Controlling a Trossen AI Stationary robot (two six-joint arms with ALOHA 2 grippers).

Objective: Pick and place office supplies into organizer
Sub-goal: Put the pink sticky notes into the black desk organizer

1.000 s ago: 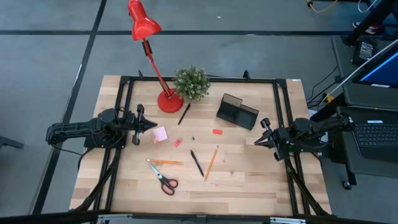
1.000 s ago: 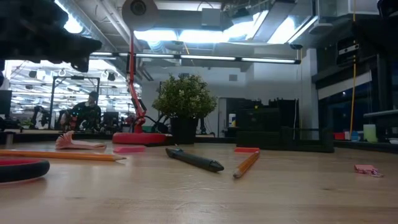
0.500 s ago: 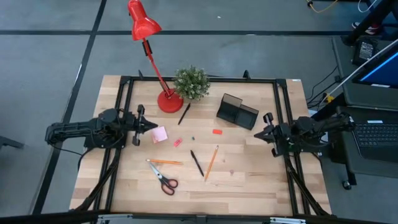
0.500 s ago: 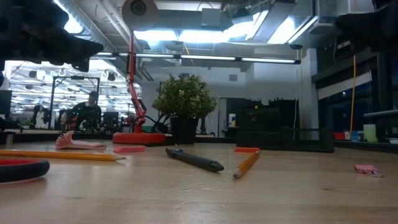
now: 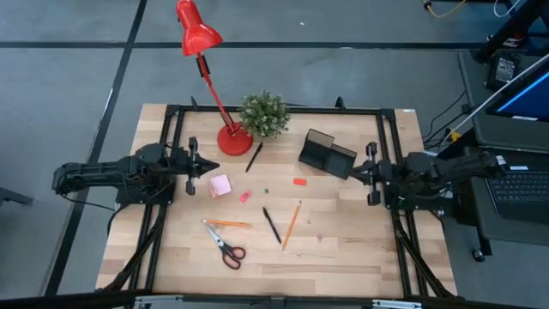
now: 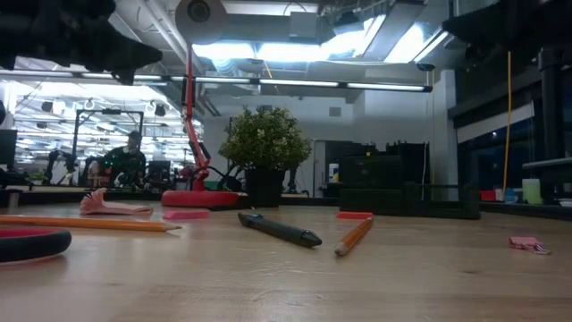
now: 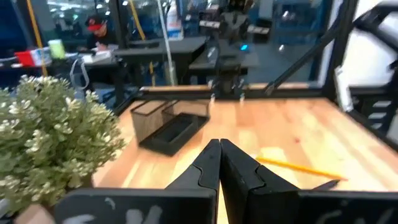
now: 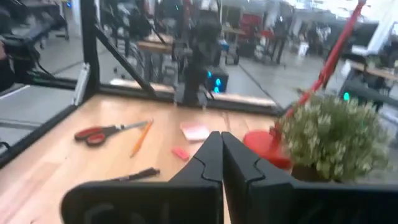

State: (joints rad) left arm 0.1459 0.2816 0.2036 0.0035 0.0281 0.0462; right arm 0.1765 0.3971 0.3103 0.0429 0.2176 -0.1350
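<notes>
the left claw (image 5: 202, 166) hangs over the left side of the pale wooden table (image 5: 343, 249) with its fingers pressed together and nothing between them, just beside the pink sticky-note pad (image 5: 220, 184); the right claw (image 5: 358, 171) is likewise pressed together and empty, close to the small black low-walled organizer (image 5: 327, 154), which sits right of the small green potted plant (image 5: 263, 115) and the red desk lamp (image 5: 200, 34). every supply lies loose on the table, none in the organizer, so the task looks barely begun. counted from above: one sticky-note pad, two small red erasers (image 5: 299, 181), two orange pencils (image 5: 291, 225), two thin black pens (image 5: 271, 225), one pair of red-handled scissors (image 5: 226, 247), one organizer. the risks are judgements: flat, thin items such as the pencils and pens may roll or skid away if a claw comes down off-centre, and a pad pinched by a corner could fan open. the pen near the lamp base lies tight against it, so a reach there could knock the lamp or plant. the right claw near the organizer could shove it.
</notes>
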